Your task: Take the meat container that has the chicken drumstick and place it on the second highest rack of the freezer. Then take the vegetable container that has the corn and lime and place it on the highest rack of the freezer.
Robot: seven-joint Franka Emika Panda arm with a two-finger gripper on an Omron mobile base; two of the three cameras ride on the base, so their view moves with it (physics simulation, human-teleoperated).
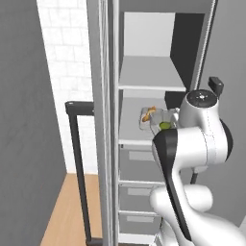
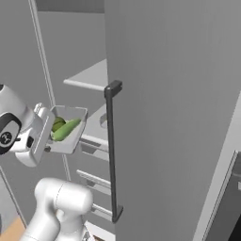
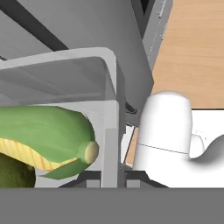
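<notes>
My gripper [image 2: 44, 137] is shut on the wall of the vegetable container [image 2: 67, 129], a grey tray held in the air in front of the open freezer [image 1: 144, 29]. The corn [image 2: 66, 130] and the lime [image 2: 57, 123] lie inside it. In the hand view the corn [image 3: 43, 140] and lime [image 3: 12, 176] sit left of the pinched tray wall [image 3: 111, 144], where the gripper [image 3: 111, 181] is. The meat container [image 1: 145, 116] with the chicken drumstick [image 1: 150, 111] rests on the second highest rack [image 1: 132, 132]. The highest rack [image 1: 146, 72] is bare and sits above the held tray, which my arm partly hides.
Grey drawers [image 1: 139, 163] stack below the racks. An open door with a black bar handle [image 1: 77, 158] stands at the left. Another grey door [image 2: 179, 117] with a black handle [image 2: 110, 150] stands close on the right of the tray. Wood floor [image 1: 72, 211] lies below.
</notes>
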